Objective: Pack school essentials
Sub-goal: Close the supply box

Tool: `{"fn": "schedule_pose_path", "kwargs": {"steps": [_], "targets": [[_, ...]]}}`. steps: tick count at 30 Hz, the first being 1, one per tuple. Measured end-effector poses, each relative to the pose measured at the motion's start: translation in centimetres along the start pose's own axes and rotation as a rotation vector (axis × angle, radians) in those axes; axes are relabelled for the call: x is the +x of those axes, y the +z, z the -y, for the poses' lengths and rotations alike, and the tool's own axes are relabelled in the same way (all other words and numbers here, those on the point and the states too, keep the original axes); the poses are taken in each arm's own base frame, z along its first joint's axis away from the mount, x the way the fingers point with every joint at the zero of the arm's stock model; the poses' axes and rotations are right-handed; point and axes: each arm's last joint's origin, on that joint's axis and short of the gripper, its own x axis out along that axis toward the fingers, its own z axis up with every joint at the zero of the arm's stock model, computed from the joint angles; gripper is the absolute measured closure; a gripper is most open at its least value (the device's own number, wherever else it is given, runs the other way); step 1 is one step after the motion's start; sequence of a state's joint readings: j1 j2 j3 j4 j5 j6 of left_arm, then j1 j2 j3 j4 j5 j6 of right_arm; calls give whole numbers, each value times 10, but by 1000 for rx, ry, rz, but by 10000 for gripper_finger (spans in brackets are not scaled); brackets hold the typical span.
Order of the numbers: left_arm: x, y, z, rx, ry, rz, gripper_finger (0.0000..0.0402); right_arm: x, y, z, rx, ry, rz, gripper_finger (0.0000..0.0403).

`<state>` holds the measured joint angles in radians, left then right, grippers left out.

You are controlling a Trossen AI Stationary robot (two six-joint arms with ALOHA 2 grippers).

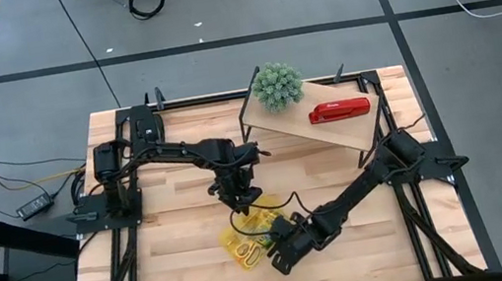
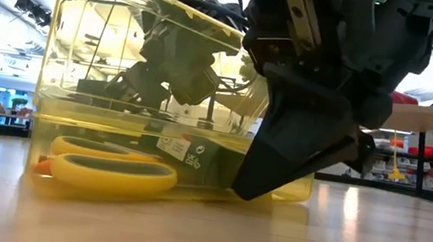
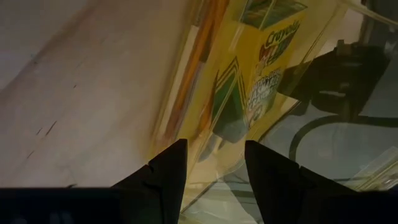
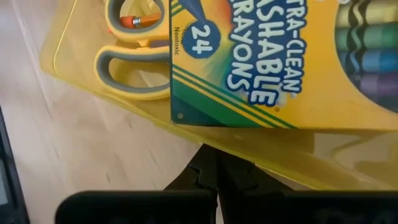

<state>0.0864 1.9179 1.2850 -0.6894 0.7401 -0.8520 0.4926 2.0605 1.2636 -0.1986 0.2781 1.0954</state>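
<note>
— Wooden table (image 1: 366, 243), and what does the right gripper (image 4: 214, 177) do?
— Clenched, empty, pressed against the yellow box (image 4: 74, 68). Just beyond it lie the crayon box (image 4: 280, 62) and scissors (image 4: 130, 68).
— And the left gripper (image 3: 214, 168)?
— Half spread over the lid edge; it should close the lid slowly, I think.

overhead, table-level, two wrist views; all share yellow case (image 1: 253, 235).
</note>
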Motion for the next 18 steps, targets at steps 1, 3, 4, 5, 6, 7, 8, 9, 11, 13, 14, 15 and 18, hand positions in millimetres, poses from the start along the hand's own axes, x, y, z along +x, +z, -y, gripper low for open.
{"fn": "schedule_pose_path", "kwargs": {"steps": [1,3,4,5,6,7,8,9,11,13,14,15,18], "targets": [[0,0,0,-1,1,0,230,0,1,1,-8,-1,0,397],[0,0,0,-2,2,-2,230,1,3,1,-19,-2,0,397],[0,0,0,-2,2,-2,230,1,3,2,-21,-2,1,397],[0,0,0,0,3,-2,230,1,4,2,-21,-2,1,397],[0,0,0,5,2,-2,230,1,4,2,-21,-2,0,397],[0,0,0,10,2,-1,230,1,4,2,-20,-2,1,397],[0,0,0,16,3,-1,230,1,4,2,-21,-2,1,397],[0,0,0,22,3,0,230,1,4,2,-20,-1,-1,397],[0,0,0,28,3,0,230,0,4,1,-15,8,-13,397],[-1,0,0,33,1,3,230,-4,3,-1,-18,22,-23,397],[-1,1,0,37,1,7,230,-9,2,-3,-24,21,-20,397],[-1,1,0,39,2,11,230,-13,1,-3,-32,8,-14,397],[-1,1,0,43,14,27,230,-30,3,-5,-46,-27,18,397]]}}
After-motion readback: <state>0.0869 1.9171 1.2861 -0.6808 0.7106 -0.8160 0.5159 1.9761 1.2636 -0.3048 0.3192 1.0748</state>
